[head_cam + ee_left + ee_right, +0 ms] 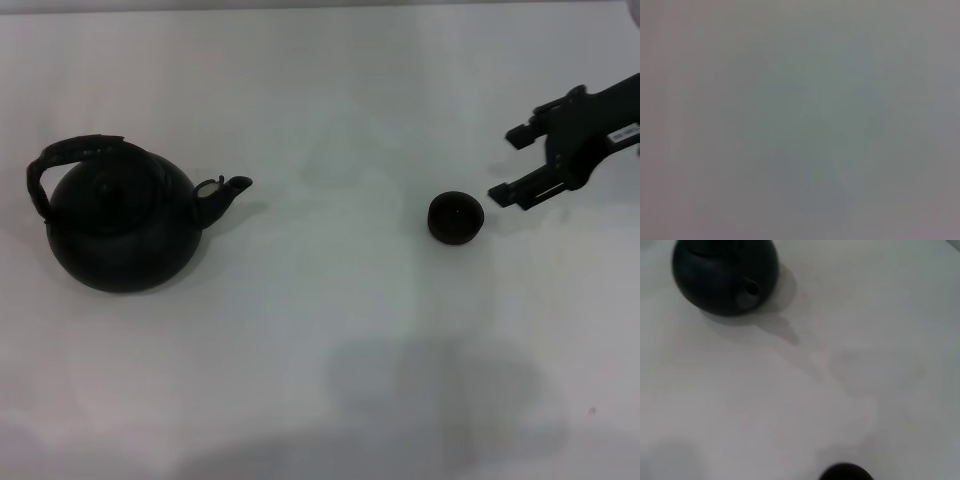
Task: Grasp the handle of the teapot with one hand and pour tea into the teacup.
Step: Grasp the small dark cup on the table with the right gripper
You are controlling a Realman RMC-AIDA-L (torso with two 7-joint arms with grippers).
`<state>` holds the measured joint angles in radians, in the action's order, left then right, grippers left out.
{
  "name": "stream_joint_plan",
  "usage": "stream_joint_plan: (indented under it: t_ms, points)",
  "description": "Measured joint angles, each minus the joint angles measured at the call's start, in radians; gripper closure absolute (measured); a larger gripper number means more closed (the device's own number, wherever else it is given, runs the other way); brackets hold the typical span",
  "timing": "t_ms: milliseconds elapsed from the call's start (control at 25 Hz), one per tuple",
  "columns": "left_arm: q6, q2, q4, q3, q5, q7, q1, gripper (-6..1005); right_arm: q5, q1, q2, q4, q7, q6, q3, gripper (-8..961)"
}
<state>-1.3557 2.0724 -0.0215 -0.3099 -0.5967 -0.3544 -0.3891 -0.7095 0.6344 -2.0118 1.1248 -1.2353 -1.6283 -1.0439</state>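
Right gripper (512, 166) reaches in from the right, jaws wide (empty), just beside teacup (456, 218); teapot (120, 225) well apart

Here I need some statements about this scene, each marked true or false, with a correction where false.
1. The teapot stands upright on the table. True.
2. Its spout points away from the teacup. False: it points toward the teacup.
3. The right gripper is open, beside the teacup. True.
4. The right gripper holds the handle. False: nothing touches the handle.
5. The left gripper is over the teapot. False: it is not in view.
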Motion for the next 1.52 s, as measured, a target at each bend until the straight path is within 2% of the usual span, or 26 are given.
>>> stream_joint_plan:
  t_ms: [200, 520, 840, 1520]
  points:
    - [0.0, 0.0, 0.0, 0.0, 0.0, 0.0, 0.001, 108, -0.069, -0.017, -0.001, -0.007, 0.002, 0.033, -0.07, 87]
    - [0.0, -0.001, 0.0, 0.0, -0.011, 0.001, 0.004, 108, -0.085, -0.043, -0.002, -0.028, 0.001, 0.17, -0.205, 88]
    - [0.024, -0.002, -0.005, 0.0, -0.011, 0.003, -0.005, 109, -0.085, -0.012, -0.002, -0.141, -0.007, 0.215, -0.237, 88]
    - [0.063, -0.002, -0.014, 0.0, -0.011, 0.007, -0.028, 108, -0.104, 0.002, -0.004, -0.215, -0.01, 0.279, -0.286, 89]
